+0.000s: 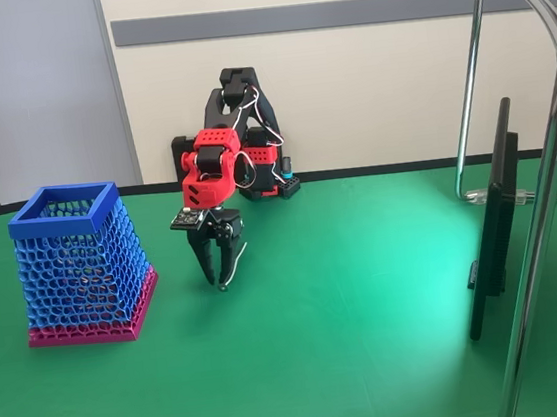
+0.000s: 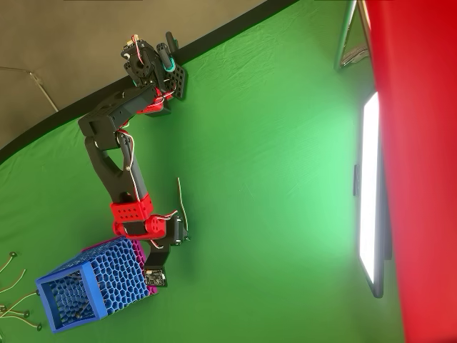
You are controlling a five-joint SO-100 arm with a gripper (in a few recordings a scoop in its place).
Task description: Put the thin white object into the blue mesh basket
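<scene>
The blue mesh basket (image 1: 73,262) (image 2: 89,286) stands upright on the green cloth, with a solid blue rim and a pink base. My red and black gripper (image 1: 218,282) (image 2: 178,234) points straight down just right of the basket in the fixed view, its tips at the cloth. The thin white object (image 2: 181,200) lies on the cloth, running from the gripper toward the arm's base. A small white bit shows at the fingertips in the fixed view, where the two tips nearly meet on the object's end. The rest of the stick shows beside the right finger there.
Several more thin sticks (image 2: 11,286) lie on the cloth beyond the basket at the overhead view's left edge. A flat dark panel (image 1: 492,224) and a chrome stand (image 1: 548,188) occupy the right side. Green cloth lies bare between them and the arm.
</scene>
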